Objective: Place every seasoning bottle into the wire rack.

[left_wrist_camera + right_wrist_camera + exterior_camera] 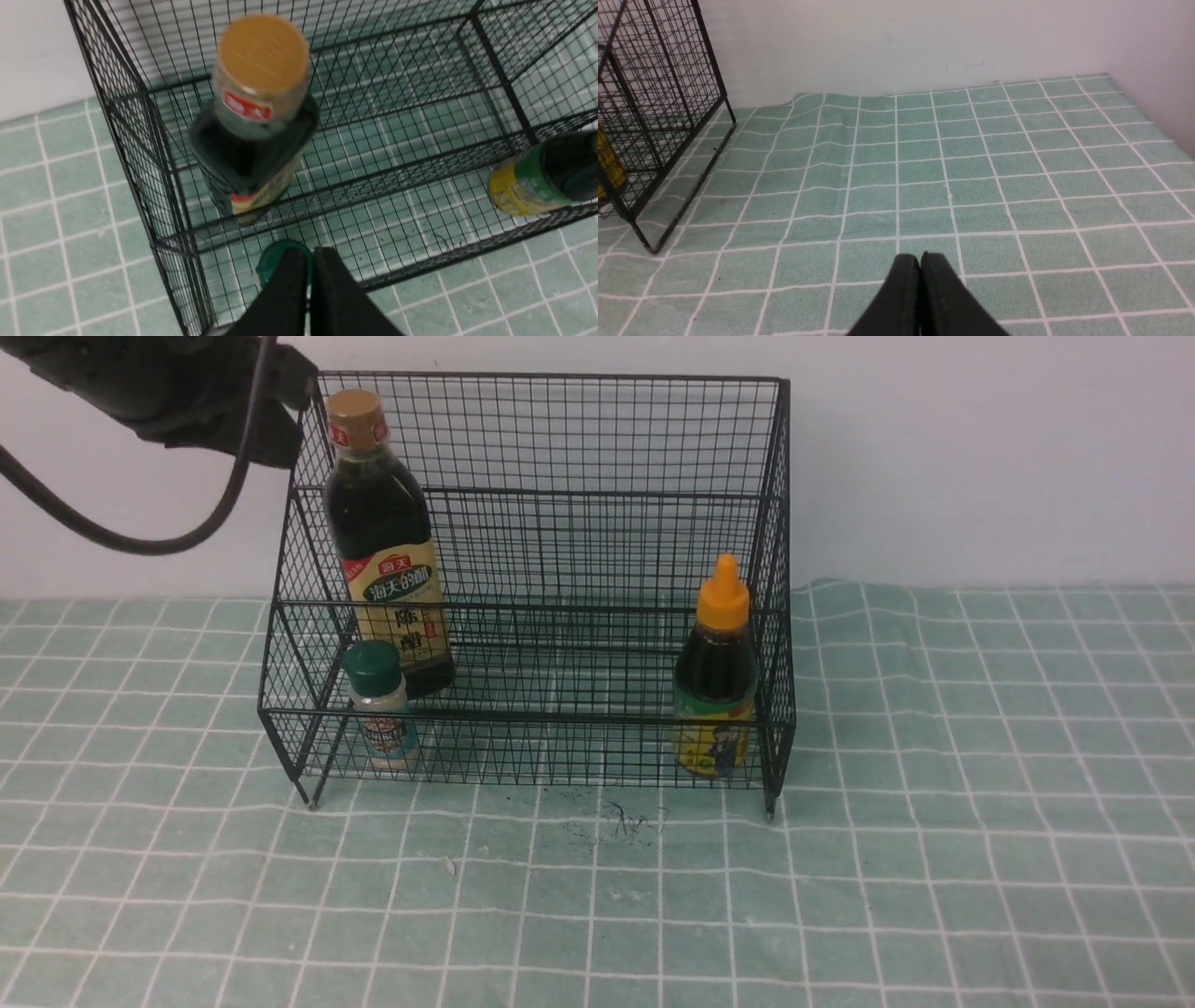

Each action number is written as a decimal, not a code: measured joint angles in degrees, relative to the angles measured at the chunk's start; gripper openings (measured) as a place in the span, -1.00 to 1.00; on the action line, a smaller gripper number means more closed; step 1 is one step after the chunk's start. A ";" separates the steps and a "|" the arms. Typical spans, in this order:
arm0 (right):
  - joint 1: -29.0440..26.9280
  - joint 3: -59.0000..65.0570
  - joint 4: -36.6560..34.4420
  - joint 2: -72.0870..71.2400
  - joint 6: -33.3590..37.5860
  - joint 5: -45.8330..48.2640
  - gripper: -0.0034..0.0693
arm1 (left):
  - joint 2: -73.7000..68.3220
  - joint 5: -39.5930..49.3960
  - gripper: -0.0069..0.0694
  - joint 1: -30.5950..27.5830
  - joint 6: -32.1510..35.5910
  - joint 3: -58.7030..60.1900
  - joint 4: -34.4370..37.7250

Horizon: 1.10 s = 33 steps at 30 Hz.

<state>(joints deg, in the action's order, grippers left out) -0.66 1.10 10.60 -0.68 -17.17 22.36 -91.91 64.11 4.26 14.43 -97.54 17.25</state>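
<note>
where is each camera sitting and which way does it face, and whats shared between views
Front: between the arms, looking forward at the wire rack; part of the left arm shows.
Left wrist: on that arm, looking down into the rack; the left gripper shows, shut.
Right wrist: on that arm, looking across the tabletop; the right gripper shows, shut.
Front and left wrist share all three bottles.

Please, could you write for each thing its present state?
Vinegar bottle: capped, leaning, in the rack
Green-capped shaker: capped, in the rack
Orange-nozzled squeeze bottle: in the rack
Wire rack: standing, holding three bottles
Left gripper: fingers shut
Right gripper: fingers shut, empty
</note>
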 joint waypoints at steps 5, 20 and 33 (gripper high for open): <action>0.00 0.00 0.00 0.00 1.14 0.00 -0.94 | -3.54 -1.60 -0.83 0.00 0.00 1.99 1.25; 0.00 0.00 0.00 0.00 1.33 0.00 -0.94 | -12.88 -7.31 -0.83 0.07 2.33 2.64 5.06; 0.00 0.00 0.00 0.00 1.33 0.00 -0.94 | -14.57 -8.98 -0.83 0.07 1.93 2.64 0.09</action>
<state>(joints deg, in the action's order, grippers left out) -0.66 1.10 10.60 -0.68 -15.84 22.36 -106.47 55.13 4.33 16.35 -94.90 17.33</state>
